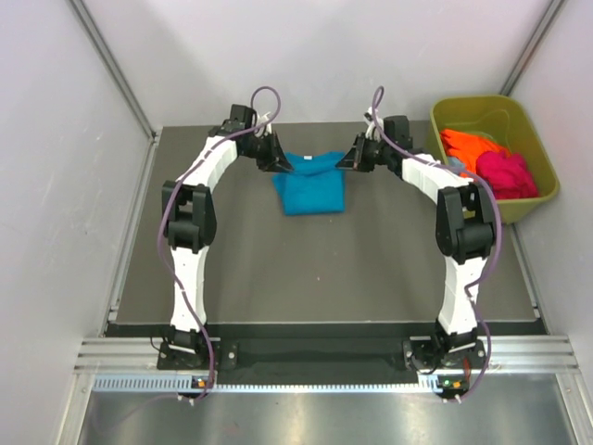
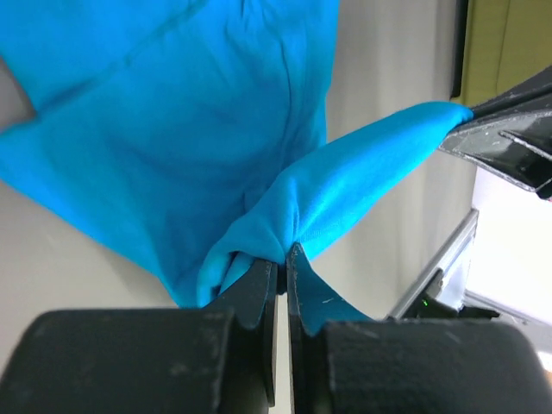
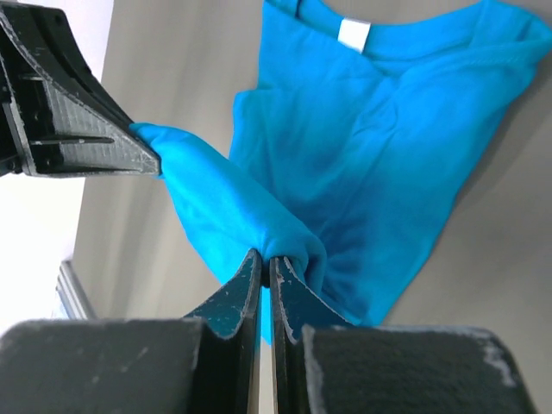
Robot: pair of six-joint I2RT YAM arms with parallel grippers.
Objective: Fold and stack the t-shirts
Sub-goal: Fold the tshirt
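While the orange t-shirt [image 1: 466, 144] and pink t-shirt [image 1: 507, 172] sit inside the green tub [image 1: 474, 104], the teal t-shirt [image 1: 311, 192] lies on the table [image 1: 278, 269] well to the tub's left. The left gripper [image 1: 283, 164] and right gripper [image 1: 347, 159] are each clenched on one end of a band of its cloth.

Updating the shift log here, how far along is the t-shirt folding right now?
Done: nothing stacked yet. In hand: the teal t-shirt lies on the table, the left tool and right tool each shut on its cloth, a band stretched between them. Left: the orange shirt and pink shirt sit unfolded in the green tub.
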